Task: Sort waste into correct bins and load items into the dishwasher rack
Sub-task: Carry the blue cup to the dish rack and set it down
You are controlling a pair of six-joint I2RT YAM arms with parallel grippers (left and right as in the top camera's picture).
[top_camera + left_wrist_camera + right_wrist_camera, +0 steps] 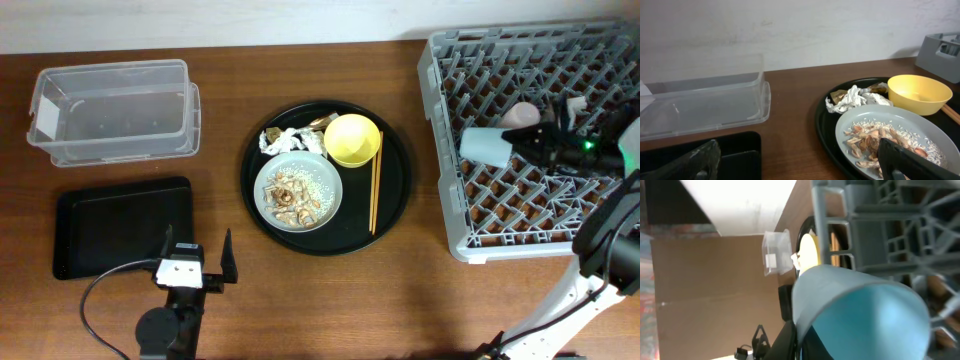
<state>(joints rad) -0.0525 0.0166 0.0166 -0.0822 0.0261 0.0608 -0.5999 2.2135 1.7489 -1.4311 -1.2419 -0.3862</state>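
Blue cup: the small blue cup (pixel 487 146) lies on its side over the dishwasher rack (pixel 450 215); I cannot tell if it touches the lattice.
Right gripper: the right gripper (pixel 522 145) has its jaws closed on the rim of the cup.
Pink cup: the small pink cup (pixel 521 115) is inside the rack, just beside the blue one.
Plate: the grey-green plate (pixel 335 195) carries the food scraps (pixel 295 200) and sits on the round black tray (pixel 395 200).
Other things on the tray: the yellow bowl (pixel 352 140), the chopsticks (pixel 376 185), the white tissue (pixel 290 140) and the gold-brown wrapper (pixel 320 122).
Bins: the clear box (pixel 110 110) and the flat black tray (pixel 125 228) stand left of the round tray.
Left gripper: the left gripper (pixel 198 240) has its jaws wide apart and holds nothing, near the flat black tray's corner.
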